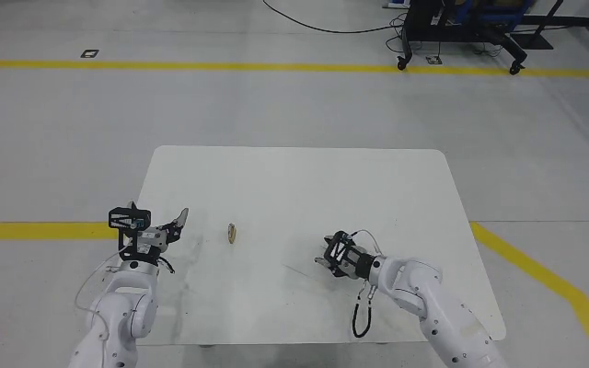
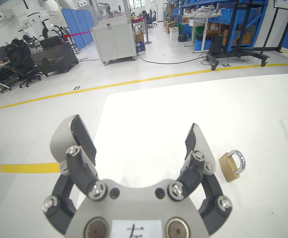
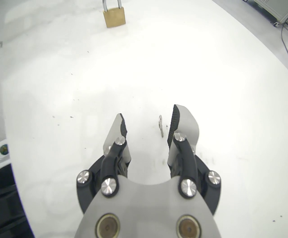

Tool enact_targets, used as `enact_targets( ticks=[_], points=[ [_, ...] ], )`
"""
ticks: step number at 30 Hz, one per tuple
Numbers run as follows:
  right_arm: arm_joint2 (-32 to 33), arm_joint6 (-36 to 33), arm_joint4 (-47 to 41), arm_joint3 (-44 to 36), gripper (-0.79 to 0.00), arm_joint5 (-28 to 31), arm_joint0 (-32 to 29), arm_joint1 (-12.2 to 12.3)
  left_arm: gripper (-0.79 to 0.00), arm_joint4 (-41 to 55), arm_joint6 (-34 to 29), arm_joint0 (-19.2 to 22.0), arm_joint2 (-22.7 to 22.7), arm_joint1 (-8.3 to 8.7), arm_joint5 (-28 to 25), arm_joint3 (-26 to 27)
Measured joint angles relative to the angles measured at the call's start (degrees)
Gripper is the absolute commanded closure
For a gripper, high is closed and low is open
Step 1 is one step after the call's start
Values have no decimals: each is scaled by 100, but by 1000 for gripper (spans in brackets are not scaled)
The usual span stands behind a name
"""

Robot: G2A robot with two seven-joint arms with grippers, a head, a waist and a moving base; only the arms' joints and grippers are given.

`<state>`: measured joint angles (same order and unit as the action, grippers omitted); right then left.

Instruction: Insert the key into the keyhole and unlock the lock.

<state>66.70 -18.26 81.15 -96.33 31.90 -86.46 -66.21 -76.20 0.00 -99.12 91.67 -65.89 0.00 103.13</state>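
A brass padlock (image 1: 232,234) with a silver shackle stands upright on the white table (image 1: 304,184), left of centre about midway between front and back; it also shows as the padlock (image 2: 231,165) and the padlock (image 3: 114,16). My left gripper (image 1: 156,225) hovers open at the table's left edge, apart from the lock, its pads (image 2: 83,139) wide. A small silver key (image 3: 160,125) lies on the table between the open fingers of my right gripper (image 3: 147,126), close to one fingertip (image 3: 177,121). That right gripper (image 1: 329,256) sits low over the front centre.
Bare table surface lies between the lock and the right gripper. A black cable (image 1: 363,308) loops at the right wrist. Yellow floor lines (image 1: 276,66) and a wheeled black stand (image 1: 460,32) are beyond the table.
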Motion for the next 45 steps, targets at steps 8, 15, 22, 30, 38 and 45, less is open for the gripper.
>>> enact_targets(
  ticks=[8, 15, 22, 30, 38, 45],
  points=[
    [-235, -34, 457, 93, -99, -436, 174, -32, -785, 0, 0, 0, 0, 0, 0, 0],
    [-206, 92, 499, 17, 0, -558, 129, -20, -785, 0, 0, 0, 0, 0, 0, 0],
    [-99, 501, 226, -108, 0, -463, -2, 2, -785, 0, 0, 0, 0, 0, 0, 0],
    [181, 1137, -471, -45, 0, -381, -213, 27, -785, 0, 0, 0, 0, 0, 0, 0],
    [152, 1377, -786, -24, 0, -420, -224, -13, -785, 0, 0, 0, 0, 0, 0, 0],
    [207, 2297, -3221, 24, 0, 116, -255, -98, -785, 0, 0, 0, 0, 0, 0, 0]
  ],
)
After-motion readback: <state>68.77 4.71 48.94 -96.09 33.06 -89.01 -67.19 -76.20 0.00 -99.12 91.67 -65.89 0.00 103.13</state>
